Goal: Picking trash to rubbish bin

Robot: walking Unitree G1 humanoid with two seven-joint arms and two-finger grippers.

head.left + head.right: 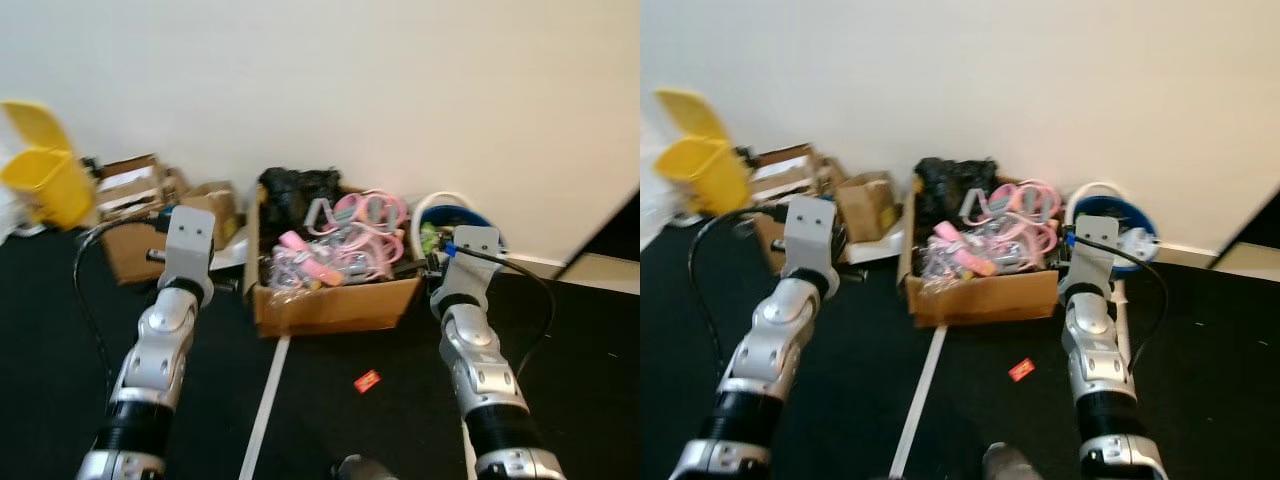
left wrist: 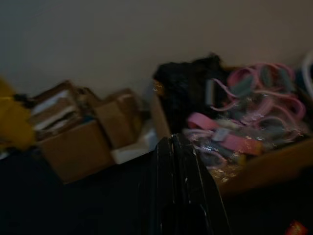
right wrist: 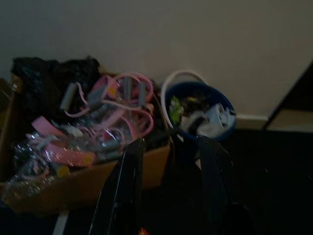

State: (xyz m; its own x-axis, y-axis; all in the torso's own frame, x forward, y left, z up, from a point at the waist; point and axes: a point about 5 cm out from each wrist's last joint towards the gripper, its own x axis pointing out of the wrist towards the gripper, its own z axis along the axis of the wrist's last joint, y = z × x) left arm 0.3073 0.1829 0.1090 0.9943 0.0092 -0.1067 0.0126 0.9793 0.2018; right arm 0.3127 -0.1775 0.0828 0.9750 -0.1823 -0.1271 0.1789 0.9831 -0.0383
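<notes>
A cardboard box (image 1: 330,300) stands on the black floor (image 1: 580,350) against the white wall (image 1: 400,90), and everything else can be placed from it. The box is heaped with pink and grey handles in clear plastic wrap (image 1: 345,245), and a black bag (image 1: 295,195) fills its back corner on the robot's left.

Just beside the box on the robot's right sits a blue bucket (image 3: 198,115) with a white handle, holding crumpled white and green scraps. On the robot's left of the box lie smaller cardboard boxes (image 1: 135,205), and beyond them, well apart from the big box, a yellow bin (image 1: 45,170) with its lid tipped up.

A small red wrapper (image 1: 367,380) lies on the floor in front of the box, near a white stripe (image 1: 268,400) that runs from the box's front toward the robot.

The left gripper (image 2: 177,161) is raised in front of the box's left corner, its jaws closed together with nothing between them. The right gripper (image 3: 168,176) hangs in front of the box's right corner, near the bucket, its jaws spread apart and empty. The red wrapper shows blurred at the edge of both wrist views.
</notes>
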